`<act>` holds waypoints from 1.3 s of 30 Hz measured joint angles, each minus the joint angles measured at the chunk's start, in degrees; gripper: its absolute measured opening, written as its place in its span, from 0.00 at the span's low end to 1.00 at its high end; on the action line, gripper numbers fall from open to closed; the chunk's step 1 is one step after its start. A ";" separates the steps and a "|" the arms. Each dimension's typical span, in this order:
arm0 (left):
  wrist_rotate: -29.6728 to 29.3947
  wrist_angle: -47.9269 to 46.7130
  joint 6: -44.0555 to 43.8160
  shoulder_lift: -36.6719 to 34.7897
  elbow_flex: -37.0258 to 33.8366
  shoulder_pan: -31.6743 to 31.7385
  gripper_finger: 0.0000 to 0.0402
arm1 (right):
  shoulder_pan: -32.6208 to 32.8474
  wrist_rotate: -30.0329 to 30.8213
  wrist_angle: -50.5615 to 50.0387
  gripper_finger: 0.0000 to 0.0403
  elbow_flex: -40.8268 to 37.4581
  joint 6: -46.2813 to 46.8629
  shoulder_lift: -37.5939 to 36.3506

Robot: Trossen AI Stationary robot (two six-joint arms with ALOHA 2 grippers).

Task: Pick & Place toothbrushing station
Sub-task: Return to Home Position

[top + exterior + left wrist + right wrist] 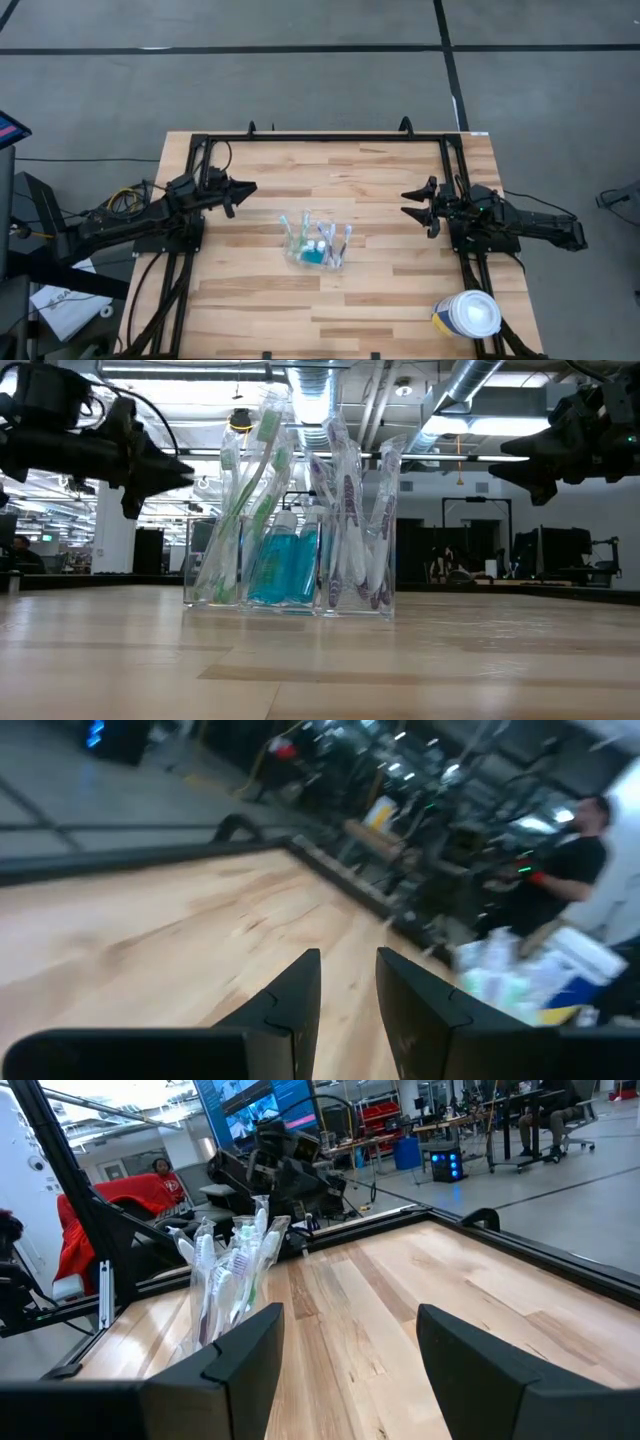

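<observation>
The toothbrushing station (pixel 316 243) is a clear plastic holder with several toothbrushes and two teal bottles. It stands upright on its flat base in the middle of the wooden table (pixel 380 300). The low view shows the station (pixel 290 560) from the side, and the right wrist view shows the station (pixel 225 1270) too. My left gripper (pixel 245 188) hovers nearly shut to the station's far left, pointing level toward the table's right. My right gripper (pixel 408 200) hovers open to its far right, pointing left. Nothing lies between the fingers of my left gripper (pixel 348 990) or my right gripper (pixel 350 1350).
A white-lidded round tub (pixel 468 315) stands at the table's near right corner. A black frame (pixel 320 137) runs along the far edge and both sides. Bare wood lies between each gripper and the station. People show in the room beyond the table.
</observation>
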 joint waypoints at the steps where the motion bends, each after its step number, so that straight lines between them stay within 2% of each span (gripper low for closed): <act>1: 0.00 -0.07 0.00 -1.57 0.00 -0.68 0.23 | 0.00 0.00 0.00 0.54 0.00 0.00 0.00; 8: -0.52 0.04 0.00 -13.13 0.00 -5.20 0.23 | 0.00 0.00 0.00 0.54 0.00 0.00 0.00; 17: -1.92 -0.28 0.07 -19.70 0.00 -8.80 0.23 | 0.00 0.00 0.00 0.54 0.00 0.00 0.00; 29: -1.90 -0.35 0.06 -20.80 0.00 -17.52 0.23 | 0.00 0.00 0.00 0.54 0.00 0.02 0.00; 39: -1.90 -0.24 0.04 -20.80 0.00 -19.12 0.23 | 0.00 0.00 0.00 0.54 0.00 0.02 0.00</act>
